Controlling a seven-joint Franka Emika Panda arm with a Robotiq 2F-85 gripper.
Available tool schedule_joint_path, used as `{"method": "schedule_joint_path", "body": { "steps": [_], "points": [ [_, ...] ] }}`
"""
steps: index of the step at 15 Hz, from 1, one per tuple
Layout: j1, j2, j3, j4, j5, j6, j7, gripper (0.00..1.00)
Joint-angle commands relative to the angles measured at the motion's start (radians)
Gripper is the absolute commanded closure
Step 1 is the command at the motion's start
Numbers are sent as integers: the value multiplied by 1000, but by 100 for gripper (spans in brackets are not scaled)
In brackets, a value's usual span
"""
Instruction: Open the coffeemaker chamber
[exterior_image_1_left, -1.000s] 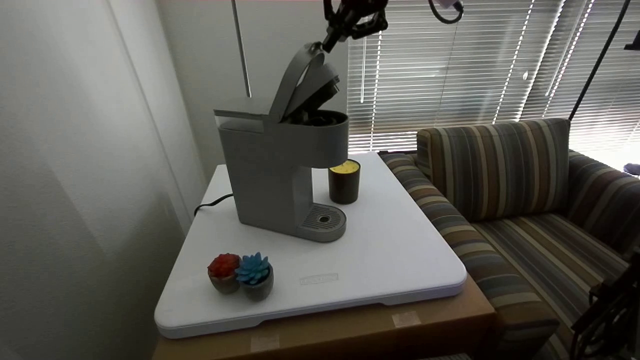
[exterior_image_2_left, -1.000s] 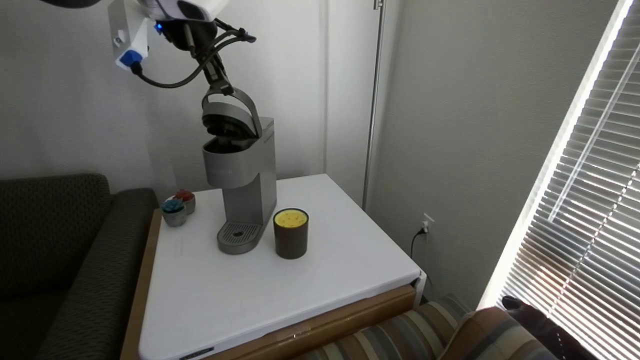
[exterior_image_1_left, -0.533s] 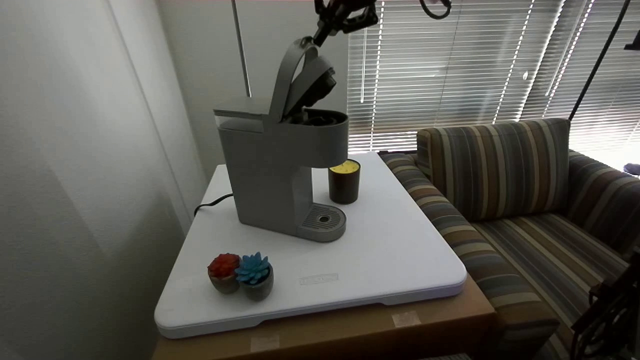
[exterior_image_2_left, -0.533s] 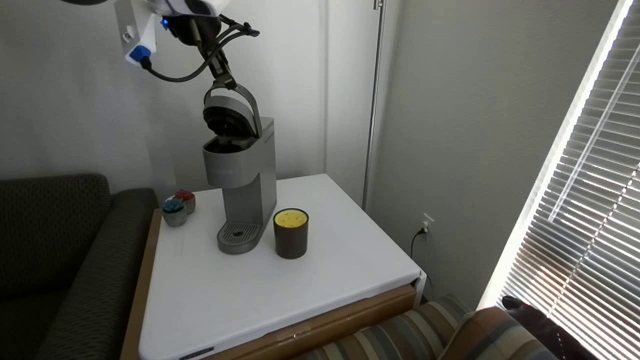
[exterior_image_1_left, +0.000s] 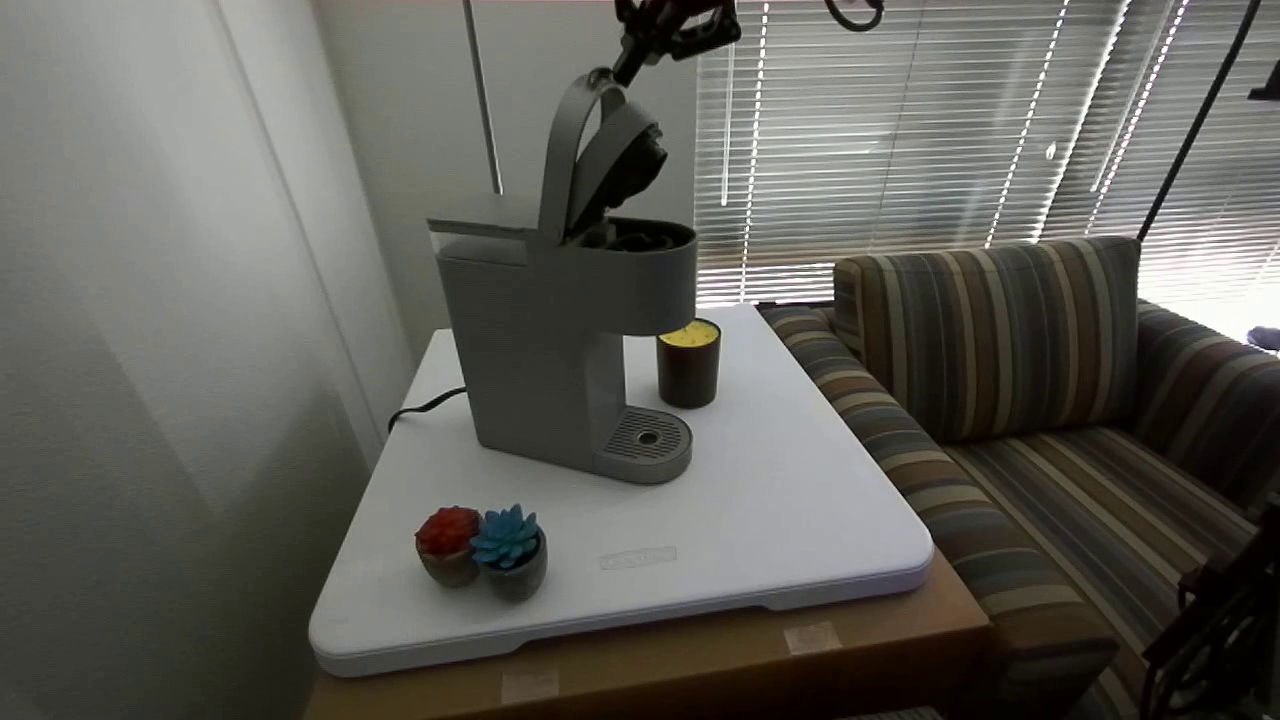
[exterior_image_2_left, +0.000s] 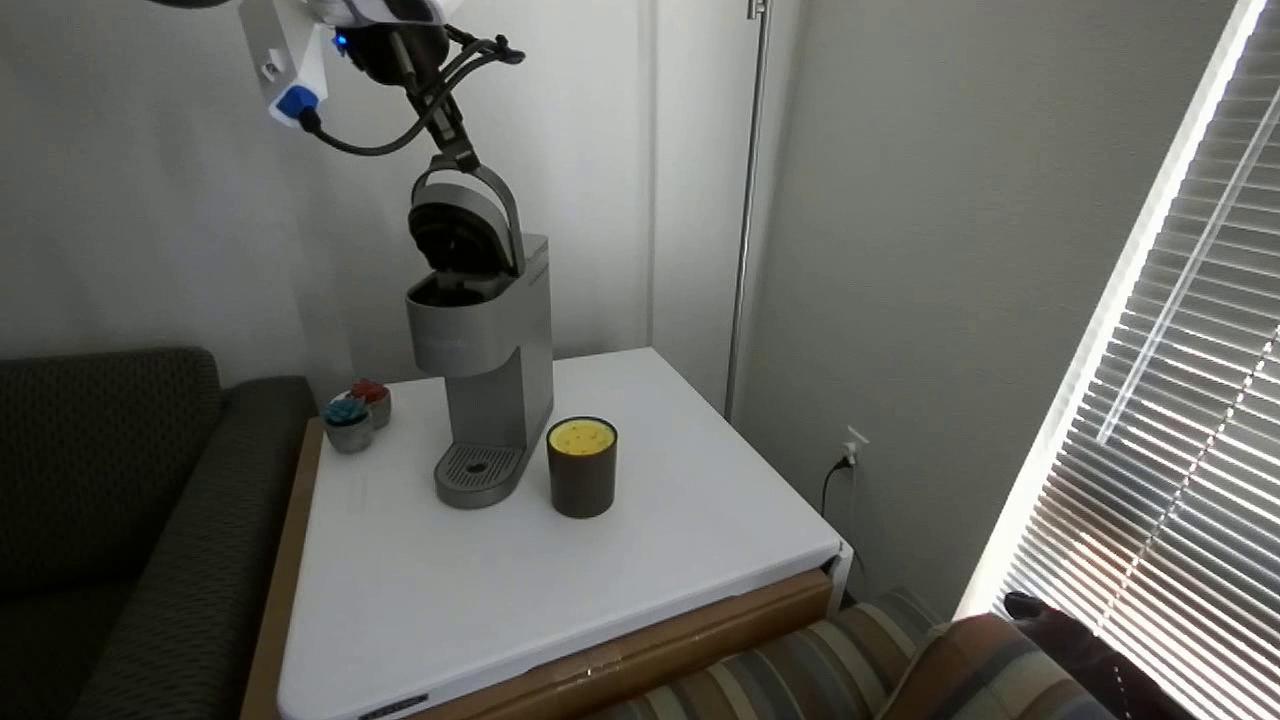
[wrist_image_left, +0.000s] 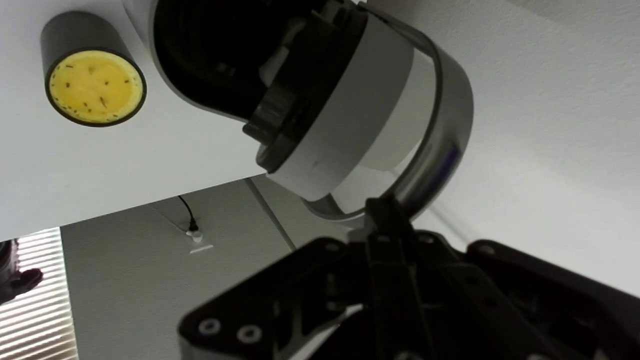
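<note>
Chamber (exterior_image_2_left: 458, 250) agape, claw (wrist_image_left: 392, 212) against handle (wrist_image_left: 452, 130) edge

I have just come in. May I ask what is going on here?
A robot is tasked with opening the chamber of the coffeemaker. Its gripper, which looks shut, is against the handle of the raised lid. The lid stands tilted, and the dark chamber below is uncovered; whether the lid can rise higher, I cannot tell. A yellow-topped candle stands on the table nearby.

In an exterior view the top edge crops the gripper (exterior_image_1_left: 624, 72), and the coffeemaker (exterior_image_1_left: 545, 330) hides part of the yellow-topped cylinder (exterior_image_1_left: 688, 374). The tabletop mark (exterior_image_1_left: 638, 558) is unreadable.
</note>
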Motion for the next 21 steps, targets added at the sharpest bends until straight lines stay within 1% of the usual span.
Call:
{"method": "schedule_joint_path", "body": {
  "steps": [1, 7, 13, 15, 19, 21],
  "points": [
    [-9, 48, 9, 66, -23, -24, 6, 100],
    [-13, 106, 15, 143, -24, -52, -8, 100],
    [-22, 132, 18, 184, -11, -75, -23, 100],
    [-28, 121, 22, 175, -1, -87, -23, 100],
    [-26, 28, -12, 97, -44, -217, 12, 100],
    [-38, 2, -18, 74, -32, -260, 5, 100]
  ]
}}
